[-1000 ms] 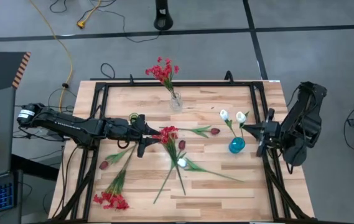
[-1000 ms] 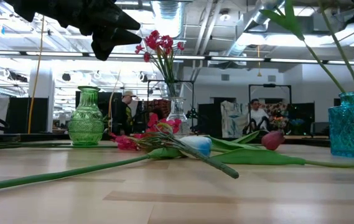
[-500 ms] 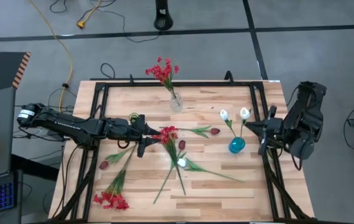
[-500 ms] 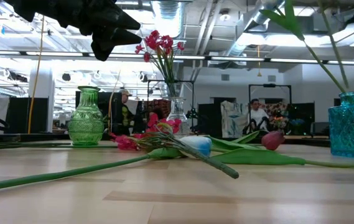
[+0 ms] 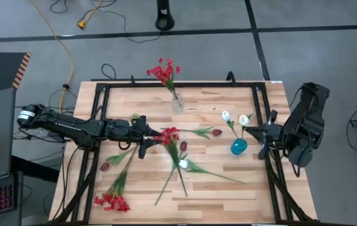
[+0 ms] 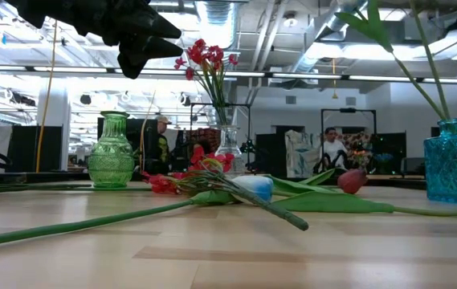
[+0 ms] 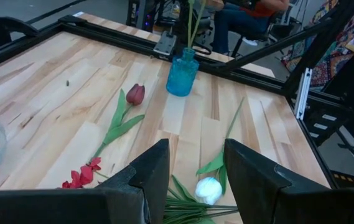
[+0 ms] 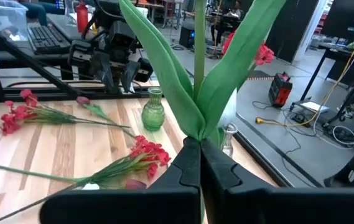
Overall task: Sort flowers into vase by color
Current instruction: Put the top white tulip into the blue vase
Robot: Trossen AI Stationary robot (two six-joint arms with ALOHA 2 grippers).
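So far only part is sorted — a red spray (image 5: 164, 71) stands in the clear vase (image 5: 177, 102), two white tulips (image 5: 234, 118) in the blue vase (image 5: 238, 146), the right gripper (image 5: 265, 133) pinched shut on one stem — while the left gripper (image 5: 148, 139) hangs half-open over the loose heap (image 5: 177, 150).

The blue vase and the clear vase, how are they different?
The blue vase holds white tulips; the clear vase holds a red spray. The blue vase stands near the table's right side, close to the right gripper, which is shut on a tulip stem; the clear vase stands at the far edge. The blue vase is coloured; the clear one see-through. Both stand upright with flowers in them.
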